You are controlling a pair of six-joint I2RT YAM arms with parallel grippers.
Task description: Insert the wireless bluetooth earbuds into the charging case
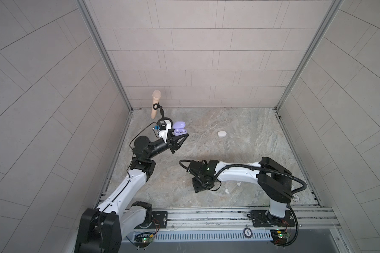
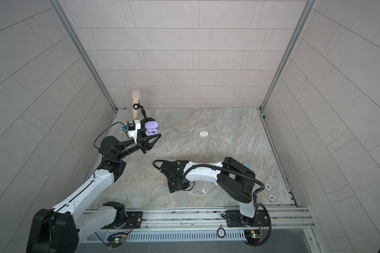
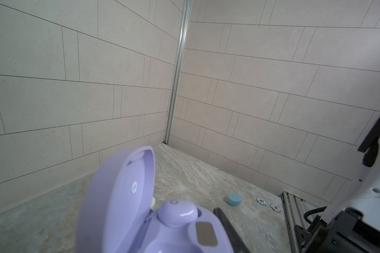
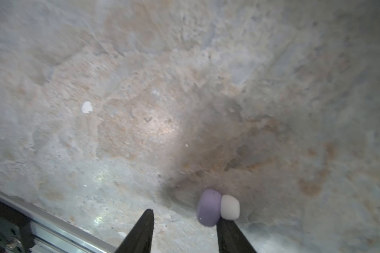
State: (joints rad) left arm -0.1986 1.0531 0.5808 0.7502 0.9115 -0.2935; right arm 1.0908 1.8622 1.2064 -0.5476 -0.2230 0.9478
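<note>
Near the far left corner of the tabletop [image 1: 239,122], the left fingers [image 1: 181,140] are clamped on the open lilac charging case [image 1: 180,131], held off the surface, with one lilac earbud [image 3: 176,213] seated inside. By the front edge, the right fingers [image 4: 140,232] stand apart low over the tabletop. A second lilac earbud [image 4: 208,208] lies just beyond the tip of one. White earbuds [image 1: 226,191] lie close by.

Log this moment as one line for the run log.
left gripper: shut on open lilac charging case | right gripper: open, by lilac earbud on table
</note>
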